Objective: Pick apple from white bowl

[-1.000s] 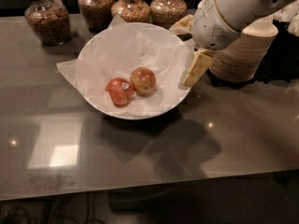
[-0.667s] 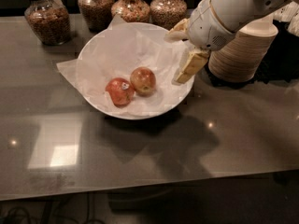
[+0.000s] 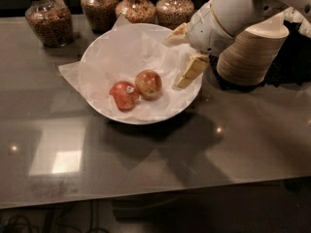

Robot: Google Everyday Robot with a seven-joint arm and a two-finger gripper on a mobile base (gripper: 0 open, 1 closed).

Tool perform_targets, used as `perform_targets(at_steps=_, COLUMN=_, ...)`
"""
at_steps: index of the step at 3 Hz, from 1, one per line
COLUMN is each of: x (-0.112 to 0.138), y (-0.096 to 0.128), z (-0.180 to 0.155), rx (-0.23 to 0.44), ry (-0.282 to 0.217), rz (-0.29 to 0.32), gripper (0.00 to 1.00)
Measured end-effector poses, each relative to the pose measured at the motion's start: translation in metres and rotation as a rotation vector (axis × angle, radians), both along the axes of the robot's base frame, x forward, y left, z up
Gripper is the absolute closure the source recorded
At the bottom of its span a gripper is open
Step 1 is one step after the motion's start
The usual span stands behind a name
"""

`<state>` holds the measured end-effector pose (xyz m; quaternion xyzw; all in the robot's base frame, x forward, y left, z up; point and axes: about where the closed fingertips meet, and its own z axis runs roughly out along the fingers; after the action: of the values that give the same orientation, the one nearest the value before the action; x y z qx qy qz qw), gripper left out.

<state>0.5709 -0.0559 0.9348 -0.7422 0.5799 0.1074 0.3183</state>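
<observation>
Your bowl (image 3: 146, 121) sits on the table (image 3: 228, 154), toward the back. Inside it, the apple (image 3: 148, 84) touches a second apple (image 3: 124, 95) on its left. Your gripper (image 3: 175, 61) hangs over the bowl's right side, fingers spread, right of the apple and apart from it. Four jars (image 3: 137, 8) stand behind the bowl, and the stacked bowls (image 3: 250, 55) stand to its right.

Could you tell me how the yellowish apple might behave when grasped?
Round, the apple will likely roll on the crumpled paper; nudged, it may shove the touching red apple. The gripper hovers over the right side of the white bowl.
</observation>
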Motion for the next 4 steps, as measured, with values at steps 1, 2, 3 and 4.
perform_targets(at_steps=1, x=0.004, y=0.015, z=-0.012, rx=0.029, ry=0.04, rz=0.045, gripper=0.25)
perform_targets(at_steps=2, x=0.006, y=0.025, z=-0.023, rx=0.042, ry=0.076, rz=0.075, gripper=0.25)
perform_targets(at_steps=3, x=0.008, y=0.033, z=-0.032, rx=0.048, ry=0.105, rz=0.096, gripper=0.26)
perform_targets(at_steps=4, x=0.008, y=0.041, z=-0.043, rx=0.045, ry=0.133, rz=0.12, gripper=0.25)
